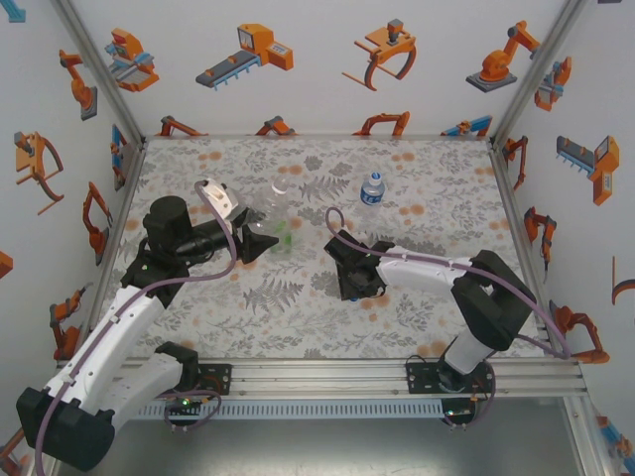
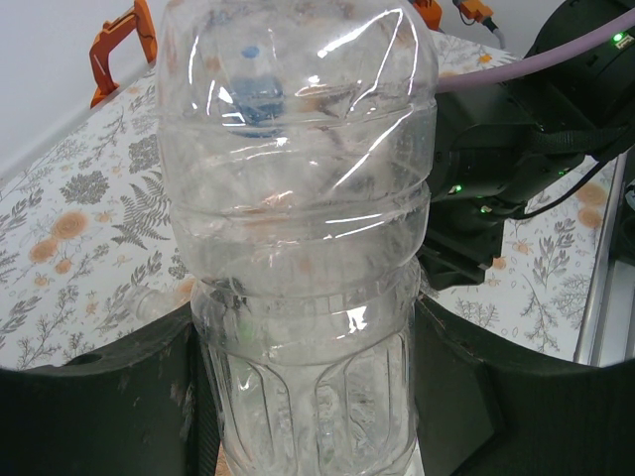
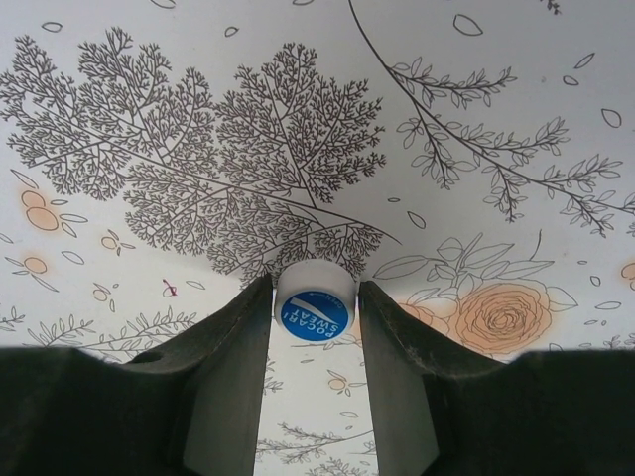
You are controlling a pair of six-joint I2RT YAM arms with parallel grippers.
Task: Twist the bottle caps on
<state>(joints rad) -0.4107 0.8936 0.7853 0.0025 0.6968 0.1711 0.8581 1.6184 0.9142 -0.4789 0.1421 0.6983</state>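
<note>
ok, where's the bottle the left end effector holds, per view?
Top external: clear bottle left of centre, in the left end effector.
Left wrist: centre, between the fingers.
Right wrist: floral mat, white cap between its fingers.
Shared landmark: floral mat.

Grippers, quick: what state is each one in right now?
Left gripper: closed on the clear bottle.
Right gripper: part open around a white cap.
</note>
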